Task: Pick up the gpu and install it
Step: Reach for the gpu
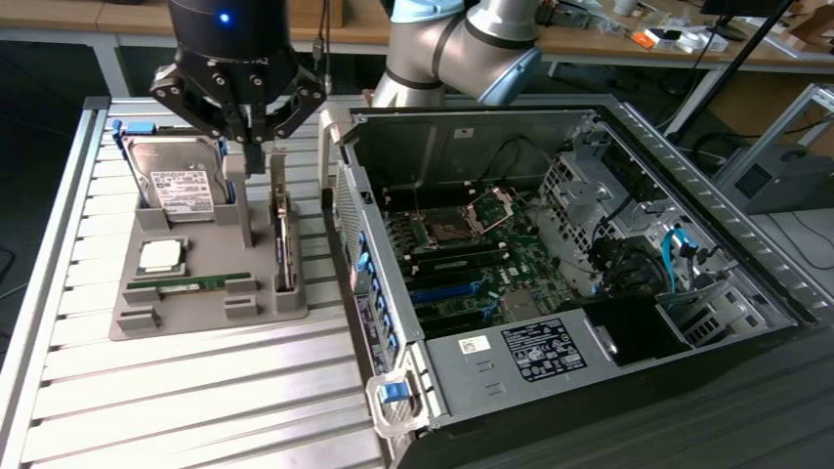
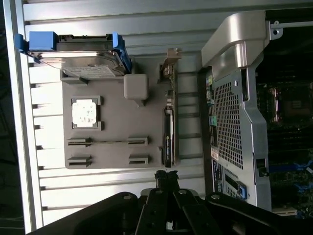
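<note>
a slatted metal bench (image 1: pixel 195 391) carries a grey holder tray (image 1: pixel 189 313) and, just beside it on the exterior view's right, an open computer case (image 1: pixel 431 381) with its motherboard (image 1: pixel 470 244) exposed. in the tray a silver hard drive (image 1: pixel 176 181) with blue side rails stands propped at the far end. a cpu (image 1: pixel 163 255) lies flat in front of it, and a narrow ram stick (image 1: pixel 190 282) sits in its slot nearer the front. the case's perforated side wall (image 2: pixel 230 117) rises close alongside the tray's edge, and a grey tray post (image 2: pixel 135 87) stands between the hard drive and the card slot. the claw (image 1: pixel 248 137) hangs above the tray's far end, between the hard drive and the card, its fingers pressed together and holding nothing. the gpu (image 2: pixel 168 125) stands on edge in the tray's slot on the side nearest the case, untouched by the claw. seen edge-on it is a thin card, dark along most of its length with a little green showing, and it has a pale metal bracket (image 2: pixel 169 61) at one end. its long axis runs along the tray's edge, parallel to the case wall. the bracket end points toward the hard-drive end of the tray and the other end toward the tray's front.
</note>
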`<state>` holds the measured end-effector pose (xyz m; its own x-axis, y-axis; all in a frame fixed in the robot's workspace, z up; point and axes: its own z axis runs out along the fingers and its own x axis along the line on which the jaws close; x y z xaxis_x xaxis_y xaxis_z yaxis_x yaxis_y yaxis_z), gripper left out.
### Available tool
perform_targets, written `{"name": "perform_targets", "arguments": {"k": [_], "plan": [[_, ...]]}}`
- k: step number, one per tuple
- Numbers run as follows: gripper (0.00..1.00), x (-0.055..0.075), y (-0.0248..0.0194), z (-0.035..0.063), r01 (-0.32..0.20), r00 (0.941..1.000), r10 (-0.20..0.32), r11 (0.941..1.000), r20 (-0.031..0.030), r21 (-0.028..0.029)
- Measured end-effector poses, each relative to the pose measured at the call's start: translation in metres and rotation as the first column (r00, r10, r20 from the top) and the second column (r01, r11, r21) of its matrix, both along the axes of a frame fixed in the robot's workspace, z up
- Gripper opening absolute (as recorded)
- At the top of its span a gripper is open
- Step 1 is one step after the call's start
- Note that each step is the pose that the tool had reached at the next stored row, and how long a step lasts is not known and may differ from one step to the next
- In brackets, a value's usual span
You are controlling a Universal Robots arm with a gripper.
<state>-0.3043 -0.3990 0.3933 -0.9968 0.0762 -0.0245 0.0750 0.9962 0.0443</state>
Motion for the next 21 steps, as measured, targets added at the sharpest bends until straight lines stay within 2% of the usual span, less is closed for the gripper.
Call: {"name": "perform_targets", "arguments": {"k": [21], "plan": [[0.11, -0.011, 0.0000, 0.0000, 0.000, 1.0000, 0.000, 1.0000, -0.0001, 0.0000]]}}
